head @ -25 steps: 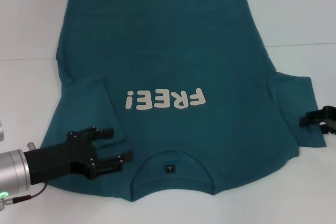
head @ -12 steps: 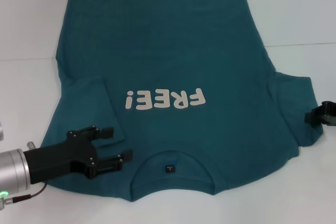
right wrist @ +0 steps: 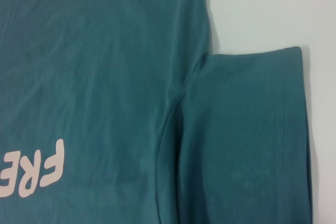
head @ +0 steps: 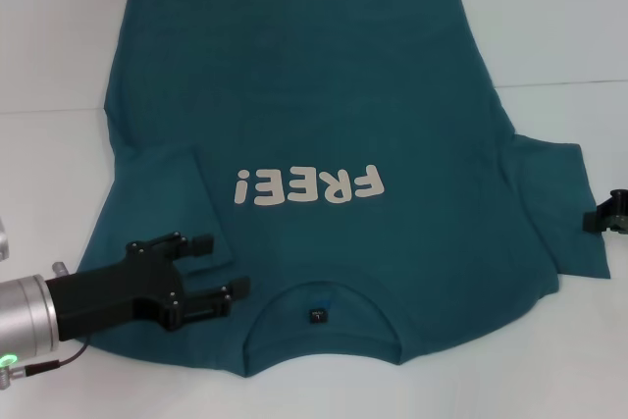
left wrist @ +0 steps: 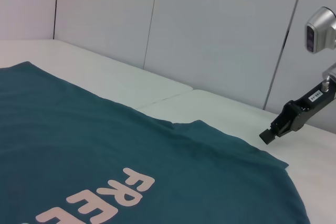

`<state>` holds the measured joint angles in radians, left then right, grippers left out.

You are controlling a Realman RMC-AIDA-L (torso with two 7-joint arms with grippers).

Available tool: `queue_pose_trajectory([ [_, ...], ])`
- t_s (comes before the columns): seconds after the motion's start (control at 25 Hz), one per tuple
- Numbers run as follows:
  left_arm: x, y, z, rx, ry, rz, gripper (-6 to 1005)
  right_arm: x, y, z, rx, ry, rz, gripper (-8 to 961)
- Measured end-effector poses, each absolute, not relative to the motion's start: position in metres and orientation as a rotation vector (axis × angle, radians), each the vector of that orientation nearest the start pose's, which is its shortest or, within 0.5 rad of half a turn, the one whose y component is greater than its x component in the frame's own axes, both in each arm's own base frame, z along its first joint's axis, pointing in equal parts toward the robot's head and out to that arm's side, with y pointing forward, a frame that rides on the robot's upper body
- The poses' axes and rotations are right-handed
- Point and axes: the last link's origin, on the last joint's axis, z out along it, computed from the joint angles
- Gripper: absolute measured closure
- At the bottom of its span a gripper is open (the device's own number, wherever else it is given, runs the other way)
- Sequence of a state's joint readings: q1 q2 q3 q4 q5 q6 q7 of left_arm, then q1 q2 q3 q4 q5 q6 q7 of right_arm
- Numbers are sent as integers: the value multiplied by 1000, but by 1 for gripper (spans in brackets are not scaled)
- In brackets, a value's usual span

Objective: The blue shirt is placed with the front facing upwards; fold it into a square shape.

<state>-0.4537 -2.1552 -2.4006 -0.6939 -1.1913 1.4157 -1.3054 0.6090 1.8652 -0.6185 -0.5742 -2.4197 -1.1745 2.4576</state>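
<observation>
The blue shirt (head: 324, 144) lies front-up across the middle of the white worktop (head: 559, 36), collar toward the near edge, "FREE!" lettering (head: 307, 184) showing; its left sleeve (head: 182, 198) is already folded in over the body, the right sleeve (head: 559, 208) spread flat; the left end effector (head: 216, 277) hovers released over the near-left shoulder; the right end effector (head: 610, 215) sits at the right edge, grip unclear; most folds seem left.

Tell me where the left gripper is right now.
In the head view the left gripper sits low on the robot's left, over the blue shirt near its folded-in sleeve, beside the collar.
</observation>
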Motion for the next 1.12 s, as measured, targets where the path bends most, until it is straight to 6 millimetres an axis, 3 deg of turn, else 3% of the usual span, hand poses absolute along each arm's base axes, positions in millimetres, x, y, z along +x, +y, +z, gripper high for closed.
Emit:
queue_pose_trajectory([
  [0.24,-272,322,-26,-2621,-616,-655,172,367,375,100,-1789,1831,224,949],
  [0.48,-271,323,-26,-2622,-613,-655,173,374,374,115,-1738,1824,154,781],
  [0.8,-269,324,-26,-2627,-606,-660,173,361,400,133,-1689,1748,247,410],
  [1.12,-268,324,-27,-2631,-604,-663,172,349,417,123,-1698,1708,241,128],
])
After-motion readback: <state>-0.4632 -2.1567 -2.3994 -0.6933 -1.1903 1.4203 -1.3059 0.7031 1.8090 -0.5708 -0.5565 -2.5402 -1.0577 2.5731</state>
